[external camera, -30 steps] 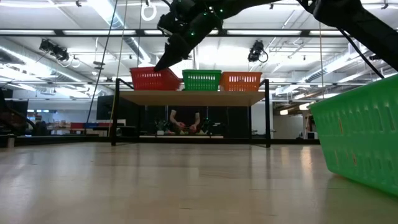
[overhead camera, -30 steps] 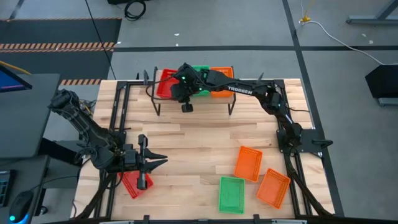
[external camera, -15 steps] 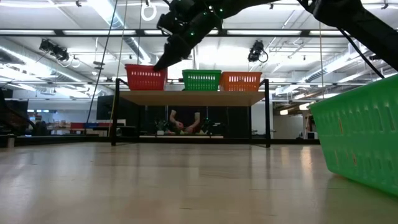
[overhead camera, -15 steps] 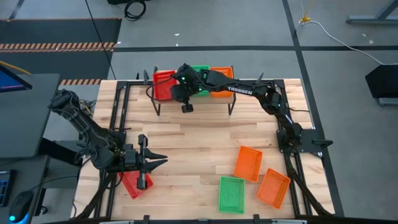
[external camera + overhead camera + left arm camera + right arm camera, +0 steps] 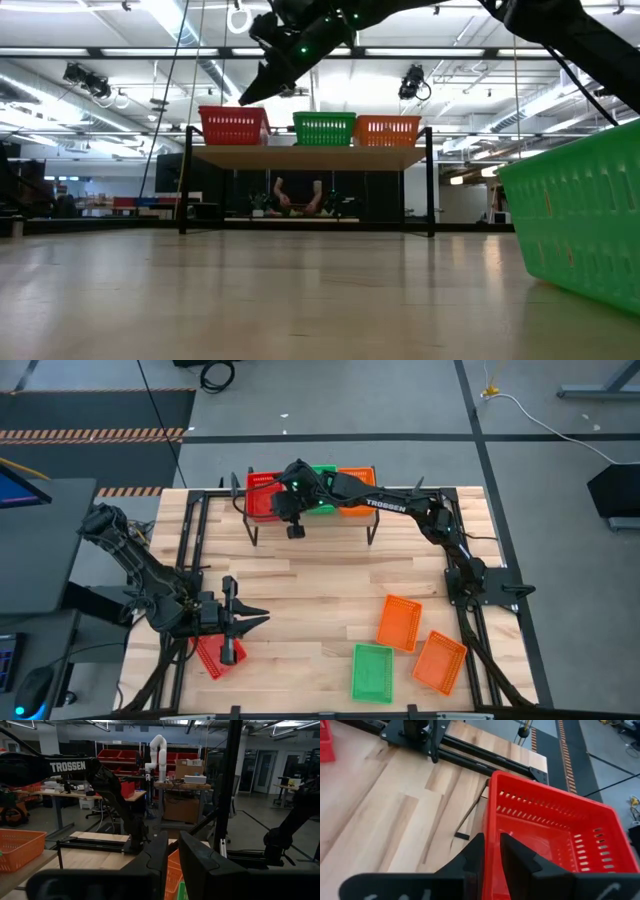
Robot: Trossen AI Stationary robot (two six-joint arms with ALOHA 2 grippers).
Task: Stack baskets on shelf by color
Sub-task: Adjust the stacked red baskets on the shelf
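Shelf (image 5: 312, 518) at the table's far edge carries three baskets in a row: red basket (image 5: 232, 125) at one end, green basket (image 5: 324, 128) in the middle, orange basket (image 5: 387, 129) at the other end. One colour per slot, which looks like the base of three stacks.

Right gripper (image 5: 491, 851) is up over the shelf at the red basket. Wrist view: the two fingers stand close together, a narrow gap between them, with the basket's near wall right at the tips. Cannot tell whether they pinch that wall or stand just clear of it. In the low view the fingertips sit above the basket's rim.

Left gripper (image 5: 169, 851) waits raised at the near left of the table, fingers nearly pressed together, nothing seen between them. A loose red basket (image 5: 216, 653) lies under it.

Two orange and one green lie loose at near right: orange (image 5: 399, 622), orange (image 5: 440, 661), green (image 5: 372, 671).
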